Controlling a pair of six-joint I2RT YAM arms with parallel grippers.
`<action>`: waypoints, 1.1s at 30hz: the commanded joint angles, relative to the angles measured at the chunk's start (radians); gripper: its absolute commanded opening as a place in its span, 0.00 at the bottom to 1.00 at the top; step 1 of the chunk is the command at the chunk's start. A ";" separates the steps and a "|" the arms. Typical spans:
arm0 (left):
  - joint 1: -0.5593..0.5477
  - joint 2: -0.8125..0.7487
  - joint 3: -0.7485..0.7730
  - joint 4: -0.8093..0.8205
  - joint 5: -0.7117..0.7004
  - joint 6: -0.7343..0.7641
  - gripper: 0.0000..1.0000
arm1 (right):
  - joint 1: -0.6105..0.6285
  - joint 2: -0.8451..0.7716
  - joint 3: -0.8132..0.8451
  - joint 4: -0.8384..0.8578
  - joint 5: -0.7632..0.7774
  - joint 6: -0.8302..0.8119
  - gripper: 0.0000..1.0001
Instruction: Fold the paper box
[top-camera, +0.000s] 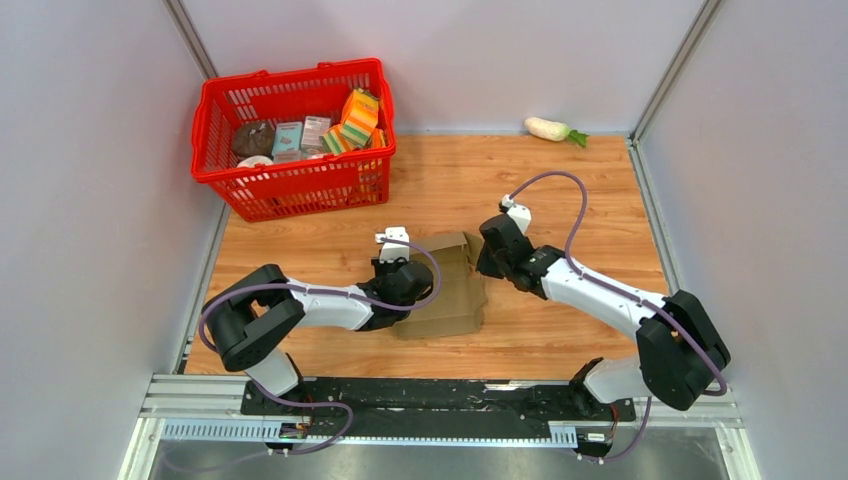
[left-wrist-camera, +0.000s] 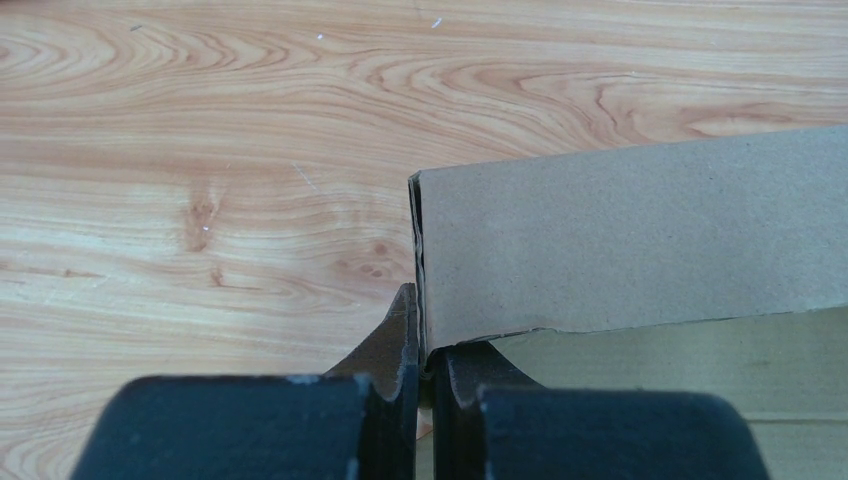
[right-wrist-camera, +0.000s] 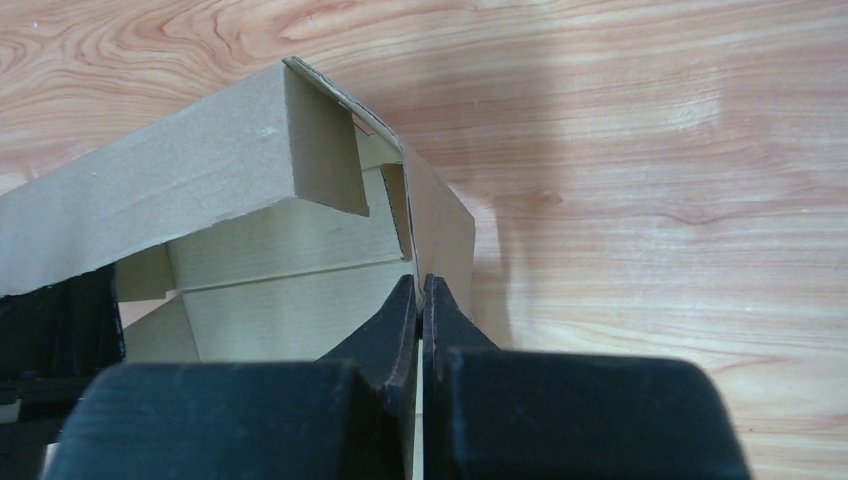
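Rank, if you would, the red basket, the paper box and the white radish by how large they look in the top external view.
1. red basket, clearly the largest.
2. paper box, well behind it.
3. white radish, by far the smallest, even allowing for its place at the back.

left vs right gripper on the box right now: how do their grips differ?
Side: the left gripper pinches the paper box at its left edge, the right gripper at its right edge.
View: the left wrist camera faces the plain outer face of a raised wall; the right wrist camera looks into the half-formed interior, past a folded-in tab.
Shared: both have their jaws closed on thin cardboard, with the fingers almost touching.
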 joint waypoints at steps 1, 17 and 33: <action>-0.017 -0.014 0.007 -0.091 0.038 0.007 0.00 | 0.021 0.014 0.064 0.015 -0.058 0.090 0.01; -0.019 -0.004 -0.020 -0.076 0.021 0.016 0.00 | -0.024 -0.058 0.081 0.085 -0.060 -0.266 0.01; -0.019 0.003 -0.029 -0.035 0.027 0.053 0.00 | -0.155 -0.007 0.086 0.062 -0.136 -0.120 0.00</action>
